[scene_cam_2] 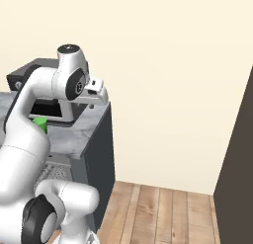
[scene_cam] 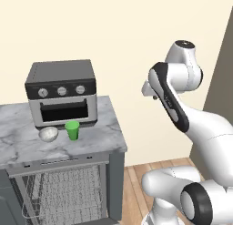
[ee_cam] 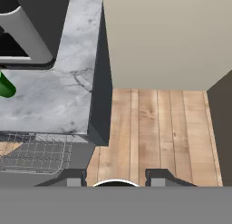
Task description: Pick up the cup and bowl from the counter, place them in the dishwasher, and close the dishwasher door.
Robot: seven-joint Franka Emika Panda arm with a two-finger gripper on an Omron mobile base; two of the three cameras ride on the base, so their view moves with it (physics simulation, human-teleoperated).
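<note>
Green cup point(scene_cam: 72, 130) just beside pale bowl point(scene_cam: 48, 134) on the surface point(scene_cam: 98, 128); end effector point(ee_cam: 115, 178) apparently parted, empty.

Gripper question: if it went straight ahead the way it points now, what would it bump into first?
Probably the wooden floor. The hand view looks down past the gripper, and bare planks fill the space ahead of it. The counter lies off to one side, though depth is hard to judge.
</note>
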